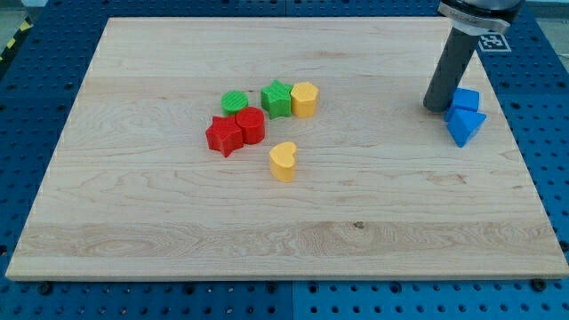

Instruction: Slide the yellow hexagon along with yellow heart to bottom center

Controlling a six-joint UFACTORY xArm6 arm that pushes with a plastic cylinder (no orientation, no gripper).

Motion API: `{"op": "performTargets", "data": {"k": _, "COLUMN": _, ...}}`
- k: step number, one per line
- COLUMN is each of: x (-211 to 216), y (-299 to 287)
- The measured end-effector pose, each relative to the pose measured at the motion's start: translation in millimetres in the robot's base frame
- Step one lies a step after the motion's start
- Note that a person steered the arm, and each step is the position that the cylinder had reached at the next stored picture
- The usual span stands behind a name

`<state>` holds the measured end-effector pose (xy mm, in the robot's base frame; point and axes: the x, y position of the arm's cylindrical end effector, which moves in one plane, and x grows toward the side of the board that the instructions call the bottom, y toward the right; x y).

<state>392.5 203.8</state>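
The yellow hexagon (304,99) stands a little above the board's middle, touching a green star (276,98) on its left. The yellow heart (284,161) lies alone below it, near the board's centre. My tip (436,106) rests on the board at the view's right, far from both yellow blocks and right beside the blue blocks.
A green cylinder (235,102), a red cylinder (251,125) and a red star (225,135) cluster left of the yellow hexagon. A blue cube (465,99) and a blue triangular block (465,125) sit at the right edge. The wooden board (293,236) lies on a blue pegboard.
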Motion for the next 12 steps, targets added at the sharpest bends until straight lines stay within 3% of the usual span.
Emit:
{"op": "performTargets", "data": {"k": 2, "x": -20.1, "y": -83.8}}
{"op": "performTargets", "data": {"k": 12, "x": -40.7, "y": -100.9}}
